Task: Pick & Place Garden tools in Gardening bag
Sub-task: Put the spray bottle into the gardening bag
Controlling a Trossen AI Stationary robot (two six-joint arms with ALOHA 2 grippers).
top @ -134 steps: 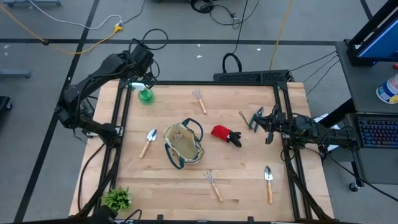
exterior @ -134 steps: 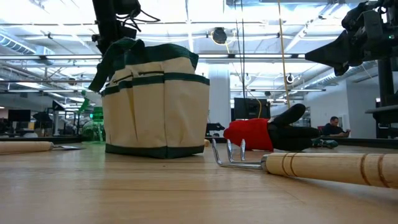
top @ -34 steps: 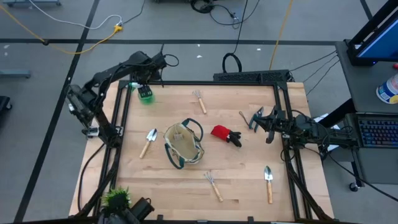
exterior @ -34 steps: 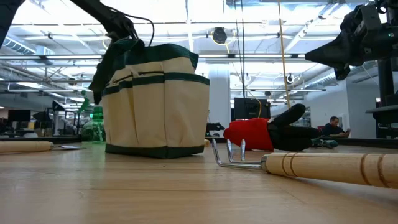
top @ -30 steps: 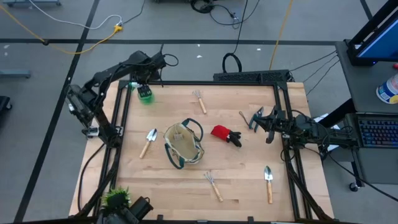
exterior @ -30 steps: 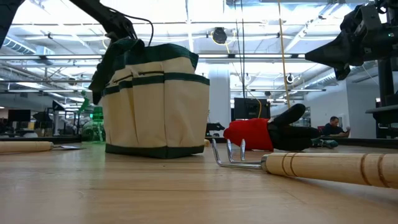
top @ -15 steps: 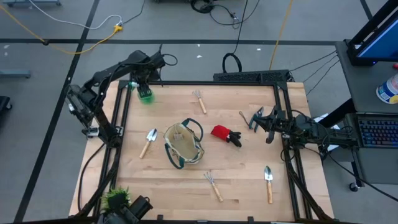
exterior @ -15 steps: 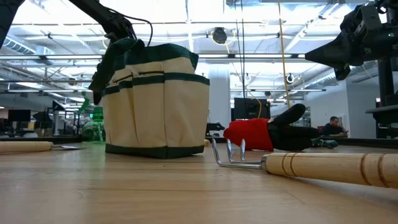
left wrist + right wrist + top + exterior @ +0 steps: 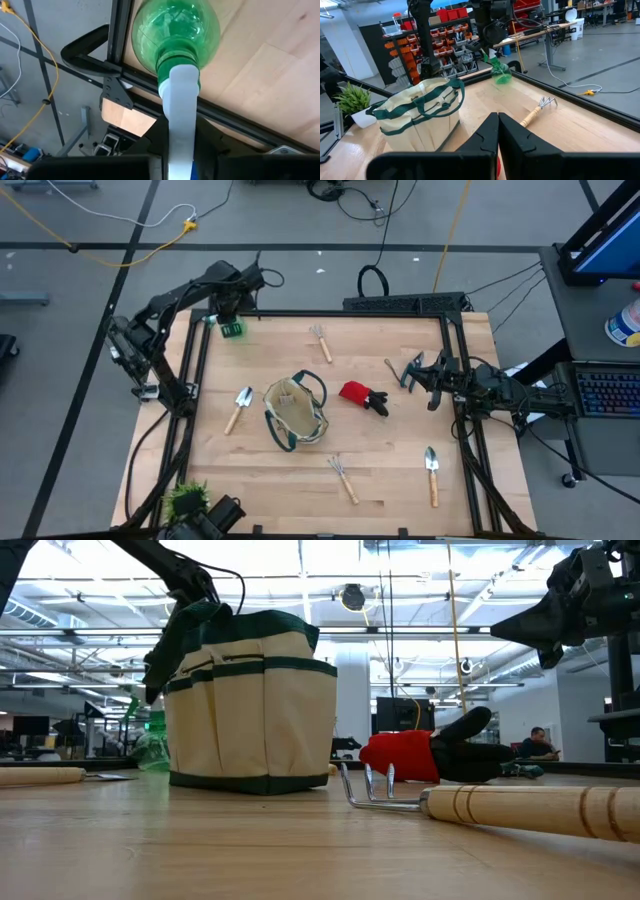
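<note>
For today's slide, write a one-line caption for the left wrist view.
Left gripper shut on the white head of the green spray bottle, at the table's framed edge.

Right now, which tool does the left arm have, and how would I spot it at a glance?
Start at the light wooden table and go to its far left corner, beyond the beige canvas bag with green trim. There the left gripper has its jaws shut on the translucent green spray bottle. It is the only see-through green item; the other tools are wooden-handled, teal-handled or red-and-black.
</note>
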